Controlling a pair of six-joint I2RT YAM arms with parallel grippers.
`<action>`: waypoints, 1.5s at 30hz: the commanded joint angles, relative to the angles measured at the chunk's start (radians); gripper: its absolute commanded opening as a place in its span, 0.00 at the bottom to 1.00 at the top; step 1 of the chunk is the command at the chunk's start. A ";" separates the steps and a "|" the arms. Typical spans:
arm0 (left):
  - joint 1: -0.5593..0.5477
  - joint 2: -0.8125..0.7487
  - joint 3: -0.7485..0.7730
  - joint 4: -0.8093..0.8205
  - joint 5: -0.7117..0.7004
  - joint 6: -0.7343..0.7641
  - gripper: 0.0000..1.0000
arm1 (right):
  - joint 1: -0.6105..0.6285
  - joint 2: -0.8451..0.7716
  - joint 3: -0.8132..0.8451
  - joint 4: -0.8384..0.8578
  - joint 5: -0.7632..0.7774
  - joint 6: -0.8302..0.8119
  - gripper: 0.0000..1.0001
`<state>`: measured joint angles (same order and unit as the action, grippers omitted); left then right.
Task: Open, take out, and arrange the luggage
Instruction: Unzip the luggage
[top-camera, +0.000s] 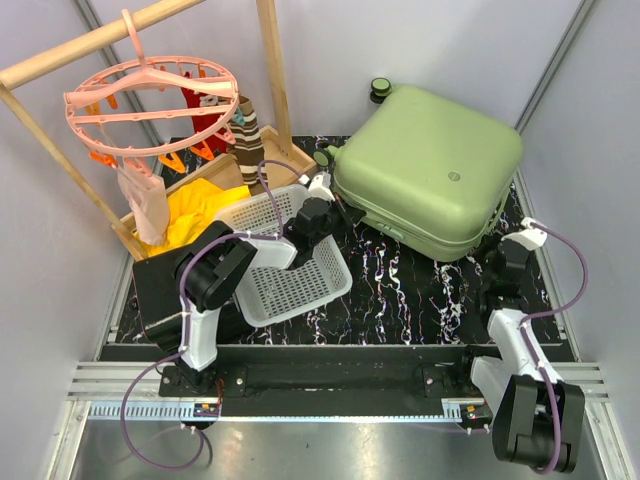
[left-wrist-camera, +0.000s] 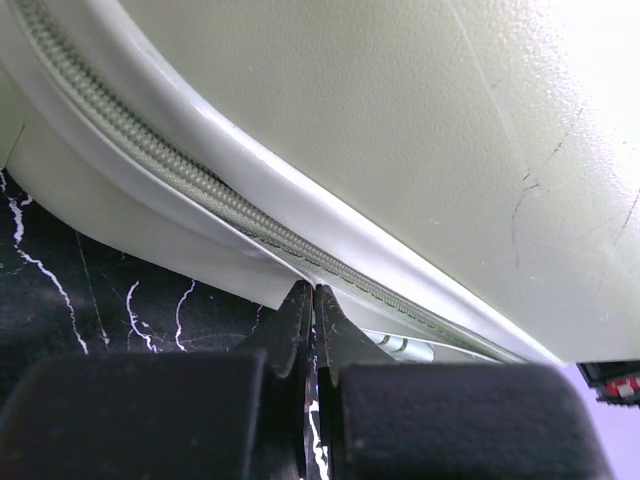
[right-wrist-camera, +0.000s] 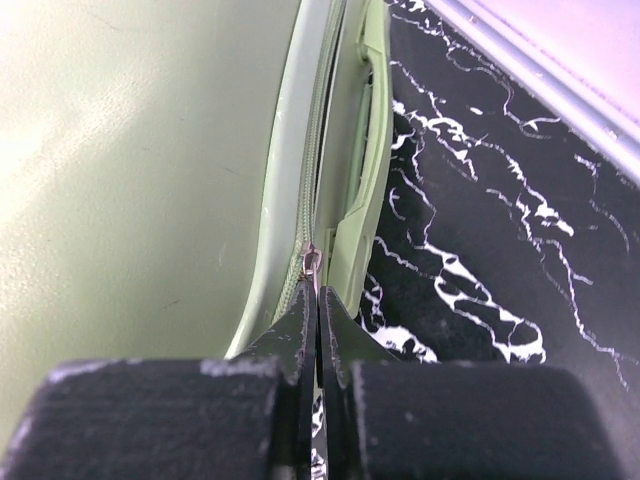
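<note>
The luggage (top-camera: 430, 165) is lying flat and zipped at the table's (top-camera: 420, 290) far right, so opening is just starting. The left gripper (left-wrist-camera: 313, 295) is pressing, jaws together, against the zipper seam (left-wrist-camera: 180, 170). The right gripper (right-wrist-camera: 316, 285) is pinching the small zipper pull (right-wrist-camera: 313, 262) and next needs to drag it along the track.

Left arm (top-camera: 215, 275) of rounded black joint housings and white link shells; right arm (top-camera: 520, 350) built alike, black base, white forearm; thin purple cable (top-camera: 583, 262) looping along each; matte black tapering fingers (left-wrist-camera: 295, 318) on blocky black mounts.
</note>
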<state>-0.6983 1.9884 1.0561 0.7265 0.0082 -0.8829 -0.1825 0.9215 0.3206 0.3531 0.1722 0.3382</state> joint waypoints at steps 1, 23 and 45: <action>0.060 -0.080 0.005 0.080 -0.100 0.053 0.00 | -0.018 -0.090 -0.025 -0.005 0.070 0.031 0.00; 0.138 -0.089 -0.008 0.100 -0.065 0.087 0.00 | -0.035 0.195 0.117 0.154 0.144 -0.128 0.00; 0.134 -0.229 0.056 -0.030 -0.134 -0.086 0.92 | -0.044 0.143 0.066 0.187 0.044 -0.120 0.00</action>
<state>-0.5678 1.7359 1.0199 0.7704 -0.0715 -0.8677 -0.2050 1.1149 0.3859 0.4942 0.1814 0.2165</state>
